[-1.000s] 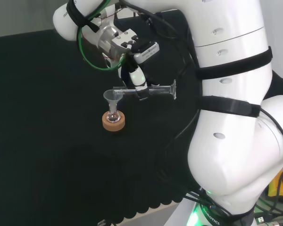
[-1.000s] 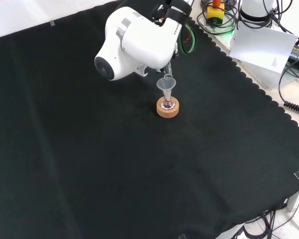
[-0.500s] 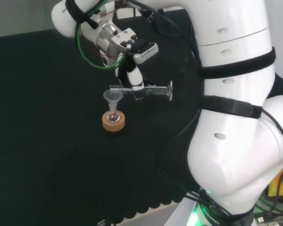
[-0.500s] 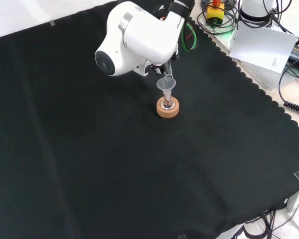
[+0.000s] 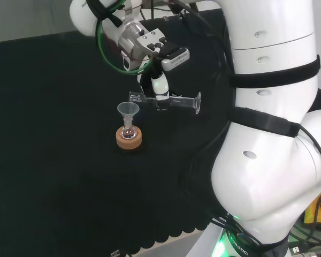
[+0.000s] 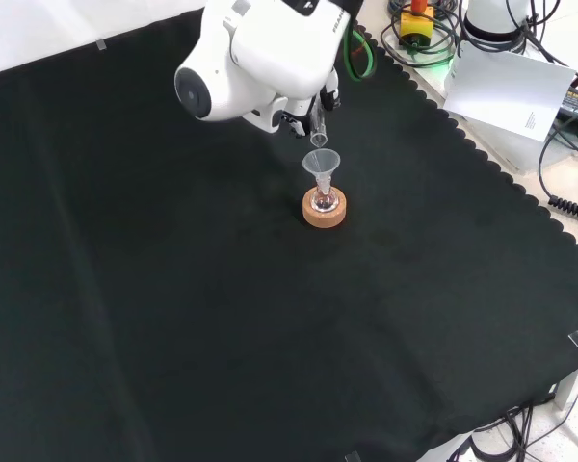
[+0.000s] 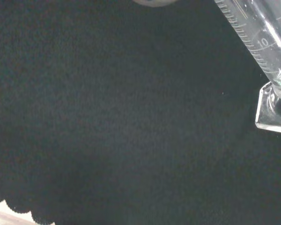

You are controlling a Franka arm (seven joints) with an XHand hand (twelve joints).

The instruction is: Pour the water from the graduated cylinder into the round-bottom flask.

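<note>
Tipped the cylinder (image 5: 168,100) back and away from the funnel (image 5: 128,110) over the last second. Had held its mouth right at the funnel's rim a second earlier; in the front view now kept that mouth (image 6: 318,135) above the funnel (image 6: 321,162) and apart from it, with black cloth showing between. Also shifted the hand (image 5: 159,80) toward the upper right of the head view. Kept the fingers (image 5: 161,97) curled round the cylinder's middle throughout.

Judged from this as a retreat after the pour rather than the start of one. Could not confirm it, though: saw no stream and no water level in either vessel.

Held the cylinder close to level in the head view, near the frame's upper centre, with the mouth pointing left toward the funnel and the flat foot out to the right. Showed as clear glass in the wrist view (image 7: 257,37), with printed graduation marks along the tube and an angular foot (image 7: 274,110) at the right edge. Looked empty there, though hard to tell through clear glass.

Left the flask (image 5: 128,130) upright on its cork ring (image 5: 128,138) on the counter (image 5: 53,176), left of centre in the head view, with the funnel seated in its neck. Seen from the front, found the flask (image 6: 322,200) and ring (image 6: 325,212) just above the frame's centre, directly below the cylinder's mouth.
</note>
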